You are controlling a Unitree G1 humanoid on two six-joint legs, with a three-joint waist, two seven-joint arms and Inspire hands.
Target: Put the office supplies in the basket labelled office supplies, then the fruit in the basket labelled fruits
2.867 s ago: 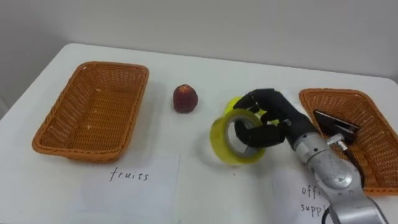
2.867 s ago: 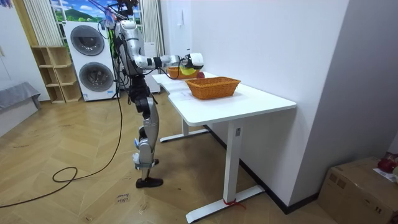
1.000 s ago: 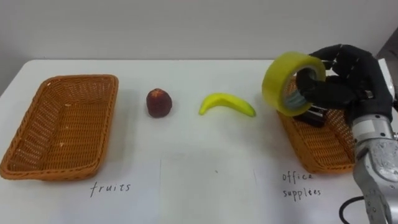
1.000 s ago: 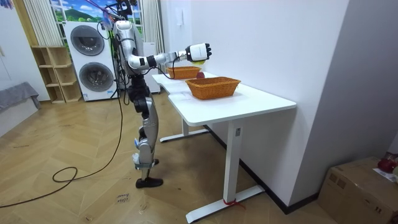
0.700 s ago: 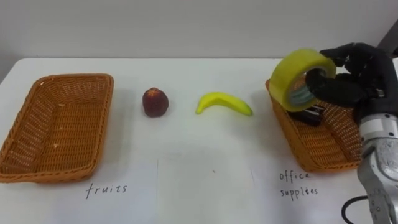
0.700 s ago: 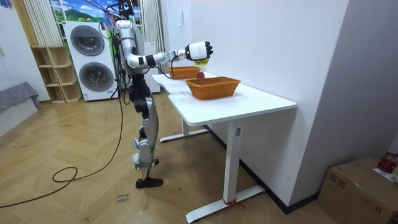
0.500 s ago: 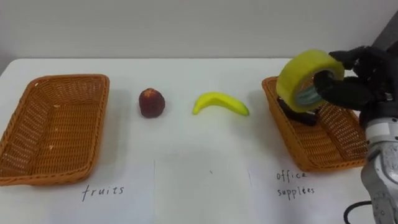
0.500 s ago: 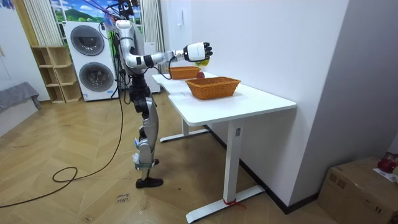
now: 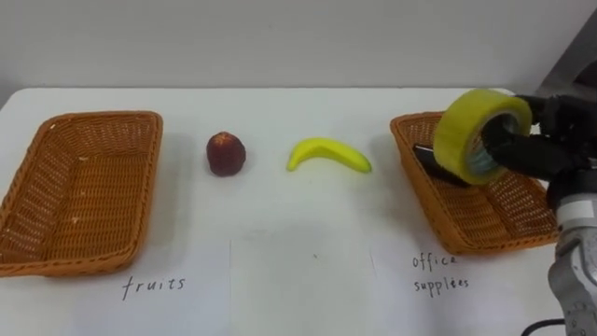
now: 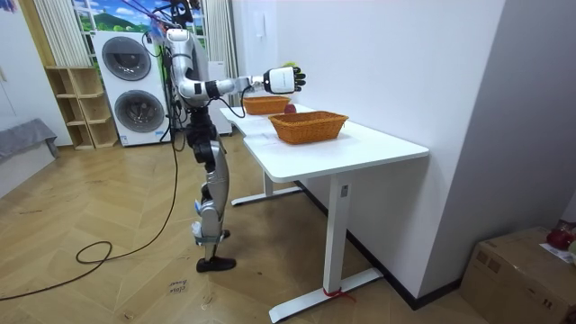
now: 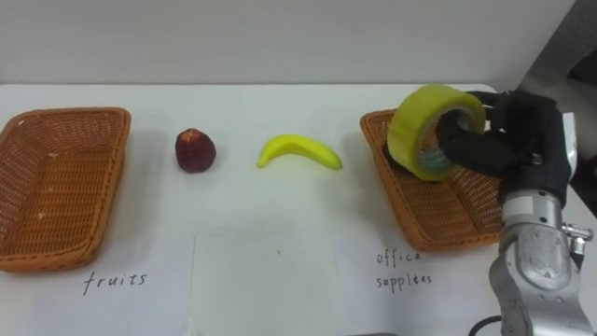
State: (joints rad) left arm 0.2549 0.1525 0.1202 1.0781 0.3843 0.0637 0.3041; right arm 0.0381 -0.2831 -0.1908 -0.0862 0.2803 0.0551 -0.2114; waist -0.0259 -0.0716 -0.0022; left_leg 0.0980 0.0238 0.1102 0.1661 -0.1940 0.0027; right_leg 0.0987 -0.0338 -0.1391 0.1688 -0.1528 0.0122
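Right eye view — right robot hand (image 11: 530,140) grips tape roll (image 11: 409,123) over basket (image 11: 399,207)

Front desk (image 9: 298,210) strip holds labelled paper sheets. Mid-desk, red fruit (image 9: 226,153) and banana (image 9: 328,154) lie well apart, gap between; dark object (image 9: 427,163) occupies right basket (image 9: 448,220) rear corner.

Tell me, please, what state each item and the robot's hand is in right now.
Tape roll: lifted, in the right hand.
Right hand: shut on the tape roll, over the office basket.
Office basket: upright, holding a dark object.
Fruit basket: upright, no fruit inside.
Red fruit: loose on the table.
Banana: loose on the table.
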